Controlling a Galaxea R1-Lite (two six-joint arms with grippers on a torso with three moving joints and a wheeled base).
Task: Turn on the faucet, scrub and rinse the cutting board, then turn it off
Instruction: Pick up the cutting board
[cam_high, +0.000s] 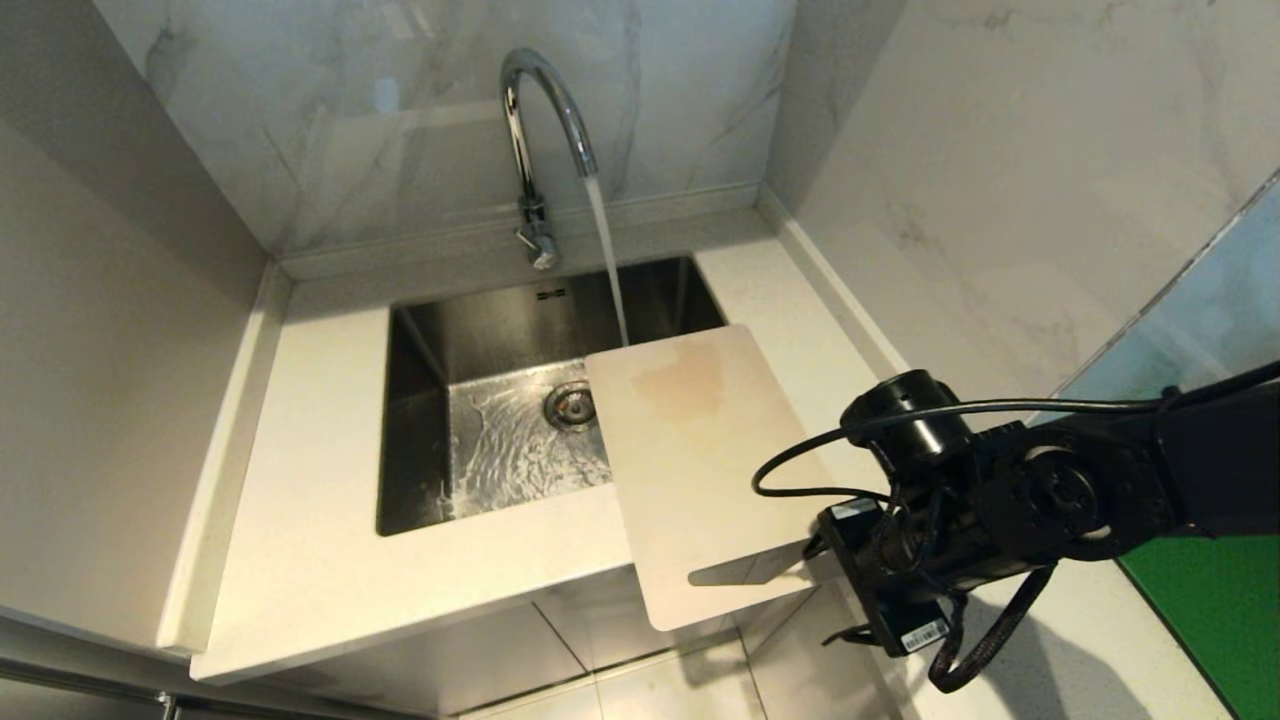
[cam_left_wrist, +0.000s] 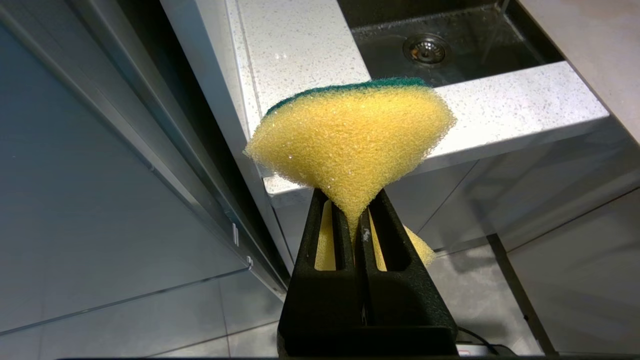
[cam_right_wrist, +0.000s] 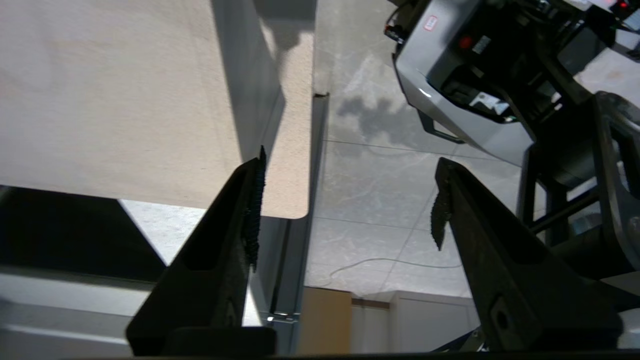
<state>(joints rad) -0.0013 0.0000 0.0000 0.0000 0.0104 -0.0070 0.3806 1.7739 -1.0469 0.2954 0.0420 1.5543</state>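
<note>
The faucet (cam_high: 545, 150) is already running, so the step in hand looks like getting hold of the cutting board (cam_high: 695, 460) so it can be scrubbed under the stream.

Largest first: the pale stone counter (cam_high: 300, 480) fills a corner between marble walls, and a dark steel sink (cam_high: 480, 340) is sunk into it. The chrome gooseneck faucet stands at the far rim, its small lever low on the stem, and its stream (cam_high: 607, 260) falls toward the far edge of the board; water ripples across the sink floor around the drain (cam_high: 570, 403).

The cutting board lies flat over the right side of the sink, its far end near the stream and its near end jutting past the counter's front edge over the floor. It is cream-white and thin with rounded corners, and a tan stain marks its far half.

The right gripper (cam_right_wrist: 345, 210) is at the board's near right corner, jaws standing apart with nothing between them; in the right wrist view one finger lies just beside the corner, and I cannot tell whether it touches.

The left gripper (cam_left_wrist: 356, 220) hangs low in front of the counter, left of the sink, clamped on a yellow sponge (cam_left_wrist: 350, 145) with a green scouring face.

Next, I judge, the right jaws must straddle the overhanging edge and close on it, then the sponge must come up to the stain.
</note>
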